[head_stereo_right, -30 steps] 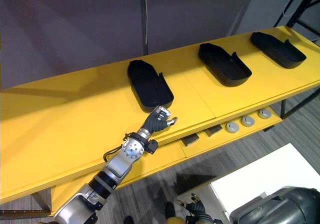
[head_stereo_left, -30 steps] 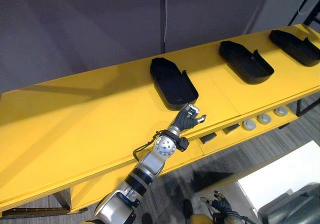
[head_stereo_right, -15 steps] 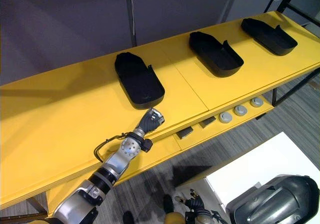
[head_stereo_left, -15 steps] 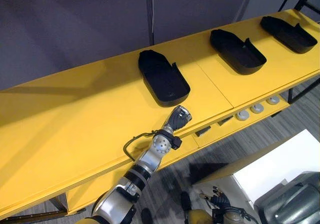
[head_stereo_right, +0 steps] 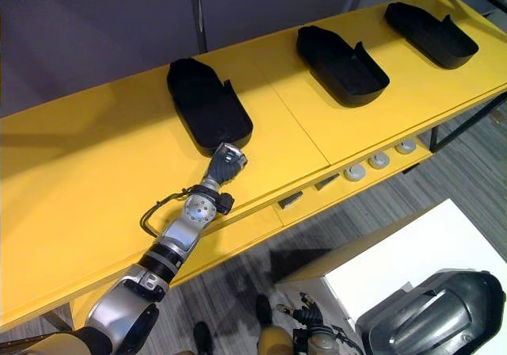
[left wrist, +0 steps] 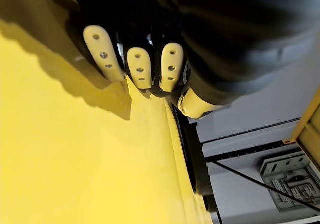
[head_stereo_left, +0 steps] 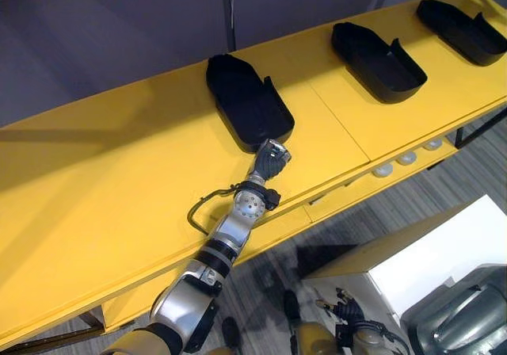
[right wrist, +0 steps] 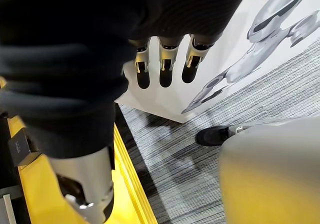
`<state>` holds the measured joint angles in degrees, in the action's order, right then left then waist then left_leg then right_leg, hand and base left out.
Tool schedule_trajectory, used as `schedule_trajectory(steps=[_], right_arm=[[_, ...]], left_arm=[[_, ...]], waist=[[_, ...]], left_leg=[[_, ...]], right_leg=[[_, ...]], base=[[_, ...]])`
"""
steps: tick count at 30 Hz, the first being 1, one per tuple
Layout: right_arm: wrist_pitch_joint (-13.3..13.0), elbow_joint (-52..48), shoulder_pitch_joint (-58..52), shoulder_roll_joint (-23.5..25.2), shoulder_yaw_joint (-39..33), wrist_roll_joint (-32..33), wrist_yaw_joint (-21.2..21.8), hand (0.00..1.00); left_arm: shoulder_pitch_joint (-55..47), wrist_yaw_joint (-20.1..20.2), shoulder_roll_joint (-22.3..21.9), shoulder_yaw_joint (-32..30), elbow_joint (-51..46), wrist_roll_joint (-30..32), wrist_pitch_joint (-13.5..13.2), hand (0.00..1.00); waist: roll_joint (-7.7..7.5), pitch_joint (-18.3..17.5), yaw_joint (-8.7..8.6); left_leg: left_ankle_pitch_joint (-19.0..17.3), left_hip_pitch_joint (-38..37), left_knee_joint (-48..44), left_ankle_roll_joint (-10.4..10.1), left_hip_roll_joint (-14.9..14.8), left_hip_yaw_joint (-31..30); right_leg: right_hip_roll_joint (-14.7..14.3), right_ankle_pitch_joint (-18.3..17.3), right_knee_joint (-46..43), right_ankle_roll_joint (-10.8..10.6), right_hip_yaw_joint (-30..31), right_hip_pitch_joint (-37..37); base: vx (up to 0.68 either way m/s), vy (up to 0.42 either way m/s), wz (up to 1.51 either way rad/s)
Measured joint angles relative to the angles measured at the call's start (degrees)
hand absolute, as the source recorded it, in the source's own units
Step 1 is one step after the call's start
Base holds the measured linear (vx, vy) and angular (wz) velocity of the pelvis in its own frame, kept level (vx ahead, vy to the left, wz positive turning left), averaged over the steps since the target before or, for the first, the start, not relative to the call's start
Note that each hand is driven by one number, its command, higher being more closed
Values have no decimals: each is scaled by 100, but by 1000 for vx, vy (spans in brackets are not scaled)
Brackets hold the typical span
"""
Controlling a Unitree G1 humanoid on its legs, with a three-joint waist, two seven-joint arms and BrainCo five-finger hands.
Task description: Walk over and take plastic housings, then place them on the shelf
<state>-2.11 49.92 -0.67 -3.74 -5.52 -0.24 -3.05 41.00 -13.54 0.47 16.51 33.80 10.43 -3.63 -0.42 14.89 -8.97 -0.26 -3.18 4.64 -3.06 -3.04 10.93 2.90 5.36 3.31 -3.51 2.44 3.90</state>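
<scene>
The left hand (head_stereo_left: 270,161) sits at the near end of 1 black plastic housing (head_stereo_left: 249,105) on the yellow bench (head_stereo_left: 95,196) (its grip cannot be told), while the right hand (right wrist: 167,59) hangs, fingers released.

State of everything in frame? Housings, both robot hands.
left housing: flat on yellow shelf, open side up
middle housing: flat on shelf, untouched
right housing: flat on shelf, untouched
left robot hand: at left housing's near end, grip unreadable
right robot hand: open, empty, hanging low
</scene>
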Motion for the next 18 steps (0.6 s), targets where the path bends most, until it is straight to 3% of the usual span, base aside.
schedule_trajectory(steps=[11,15,18], right_arm=[[-37,-5,37,2,-2,19,-36,0],[-38,2,34,-1,-3,18,-37,0],[-38,51,19,-7,-4,20,-37,0]], left_arm=[[-28,-23,-34,-145,-253,-16,50,100],[-782,-45,21,-87,-1288,-196,66,100],[-1306,-45,155,-111,-2437,-382,11,100]], waist=[[8,96,2],[17,100,10],[29,95,108]], left_leg=[[-6,12,-33,2,14,-18],[-6,-9,-80,3,14,-188],[-15,-19,-113,13,17,-335]], right_leg=[[19,-3,-7,-2,-26,-12],[40,-26,-6,-5,-181,-136],[71,-97,-67,-22,-276,-198]], base=[[2,0,0],[3,1,21],[-4,7,24]])
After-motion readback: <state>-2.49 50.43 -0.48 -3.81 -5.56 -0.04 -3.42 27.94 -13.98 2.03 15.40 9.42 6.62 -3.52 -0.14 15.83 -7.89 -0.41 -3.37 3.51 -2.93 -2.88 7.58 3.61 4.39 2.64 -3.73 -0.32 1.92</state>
